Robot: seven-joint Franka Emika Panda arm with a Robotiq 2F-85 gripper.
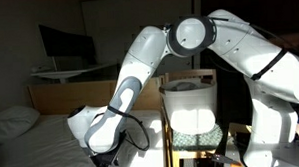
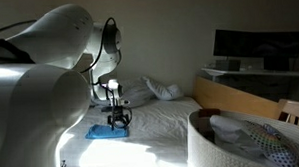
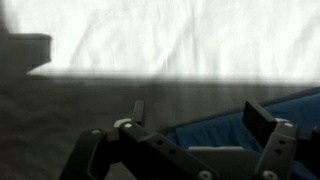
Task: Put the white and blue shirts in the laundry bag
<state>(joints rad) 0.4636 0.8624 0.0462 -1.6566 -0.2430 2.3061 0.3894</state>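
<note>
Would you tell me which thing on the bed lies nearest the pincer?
The blue shirt, spread flat just under the open pincer; the white pillow lies farther off across the bed.

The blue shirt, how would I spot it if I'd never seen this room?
Find the bed with its white sheet. The blue shirt lies flat on it, just below the robot's open gripper. It is the only blue thing on the bedding.
</note>
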